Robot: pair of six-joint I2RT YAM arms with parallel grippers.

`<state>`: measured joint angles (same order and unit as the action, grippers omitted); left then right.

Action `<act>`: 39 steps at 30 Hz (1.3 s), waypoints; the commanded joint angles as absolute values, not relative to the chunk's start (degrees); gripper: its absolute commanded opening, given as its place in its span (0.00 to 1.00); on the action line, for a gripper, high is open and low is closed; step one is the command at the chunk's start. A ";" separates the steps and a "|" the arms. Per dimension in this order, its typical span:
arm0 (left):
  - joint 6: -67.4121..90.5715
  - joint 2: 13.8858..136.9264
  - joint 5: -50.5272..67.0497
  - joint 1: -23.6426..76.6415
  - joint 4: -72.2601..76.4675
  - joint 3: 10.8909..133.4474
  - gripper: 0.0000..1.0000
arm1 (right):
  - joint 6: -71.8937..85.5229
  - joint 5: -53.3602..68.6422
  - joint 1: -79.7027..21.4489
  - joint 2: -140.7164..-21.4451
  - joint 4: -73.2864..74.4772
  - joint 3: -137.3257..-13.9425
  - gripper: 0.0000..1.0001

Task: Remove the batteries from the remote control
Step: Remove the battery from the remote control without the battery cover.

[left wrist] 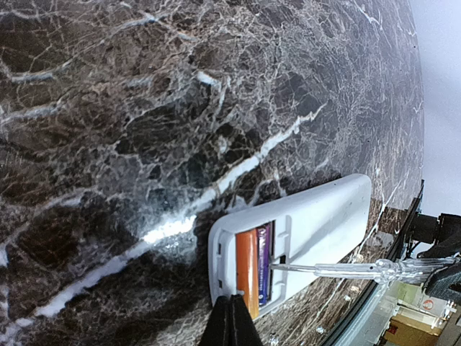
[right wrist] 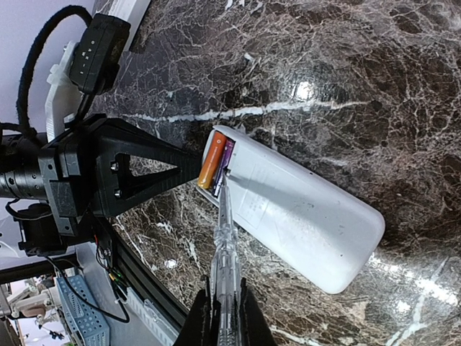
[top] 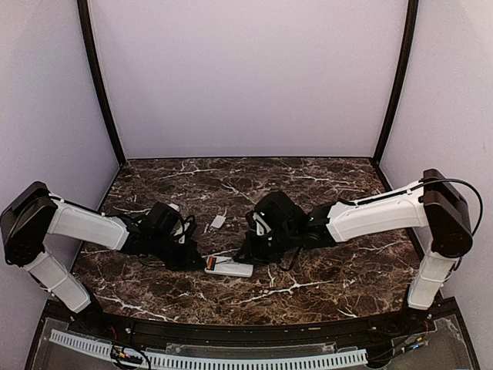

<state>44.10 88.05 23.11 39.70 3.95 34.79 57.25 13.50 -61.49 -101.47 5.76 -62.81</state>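
Dark marble table carries the white remote near six o'clock, batteries bared at its nine o'clock end; the right gripper, clenched on a clear pry tool, should lever gently under them while the left gripper, pinched shut on nothing, steadies that end

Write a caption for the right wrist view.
Right jaws hold a clear tool, tip at the orange and purple batteries in the open white remote.
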 commanded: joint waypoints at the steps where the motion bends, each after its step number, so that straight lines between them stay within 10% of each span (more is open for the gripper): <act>1: 42.93 89.42 23.26 39.99 -0.18 34.63 0.00 | 56.73 13.67 -61.99 -103.30 7.11 -65.08 0.00; 29: 42.31 91.94 24.14 39.99 1.81 35.02 0.00 | 59.50 9.09 -64.22 -114.63 27.80 -83.57 0.00; 39: 42.81 92.57 24.37 39.99 2.77 34.19 0.00 | 64.00 14.33 -63.91 -114.98 13.95 -75.95 0.00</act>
